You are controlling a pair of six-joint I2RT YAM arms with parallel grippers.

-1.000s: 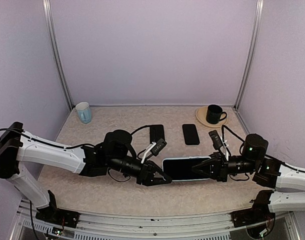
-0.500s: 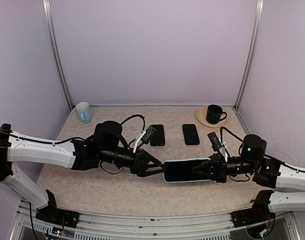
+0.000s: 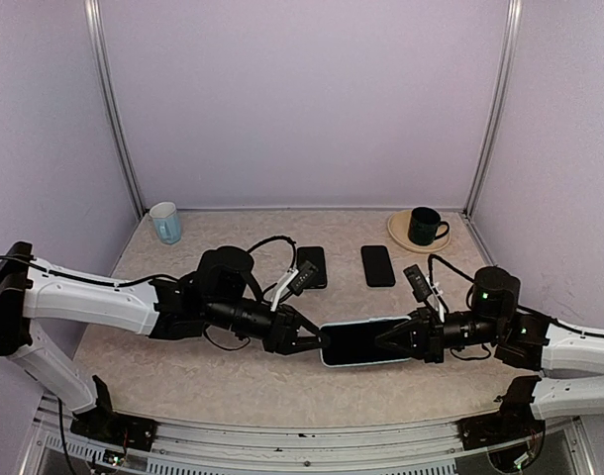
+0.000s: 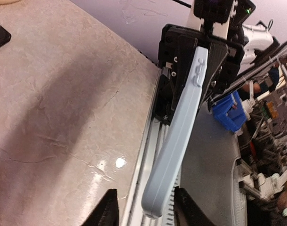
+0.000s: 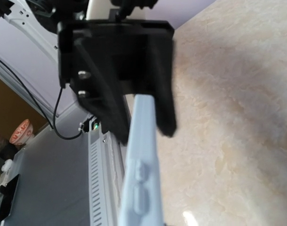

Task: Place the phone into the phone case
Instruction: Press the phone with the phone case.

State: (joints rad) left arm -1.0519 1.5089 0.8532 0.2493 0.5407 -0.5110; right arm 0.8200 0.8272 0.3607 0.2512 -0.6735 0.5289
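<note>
step: you're mid-handling the phone case [image 3: 366, 341]; I judge the insertion not confirmed done.
case location: lifted off the bench [image 3: 183, 366], held upright with its long 6 o'clock edge down, strung between both arms.
right end effector [image 3: 389, 341]: clamped on the case's 3 o'clock end and carrying it.
left end effector [image 3: 314, 341]: at the case's 9 o'clock end. In the left wrist view its fingers [image 4: 108, 209] straddle the end with gaps on both sides, so it is spread and not pinching.
phone: two dark slabs lie on the bench at 12 o'clock from the case, the left dark phone [image 3: 313, 265] and the right dark phone [image 3: 378, 265], apart from each other.
hedge: the case's dark face may be a seated phone or just lining; you can't tell from above.
next move: close the left on its end before the right lets go, keep the case level, then set it down open side up near a slab.
</note>
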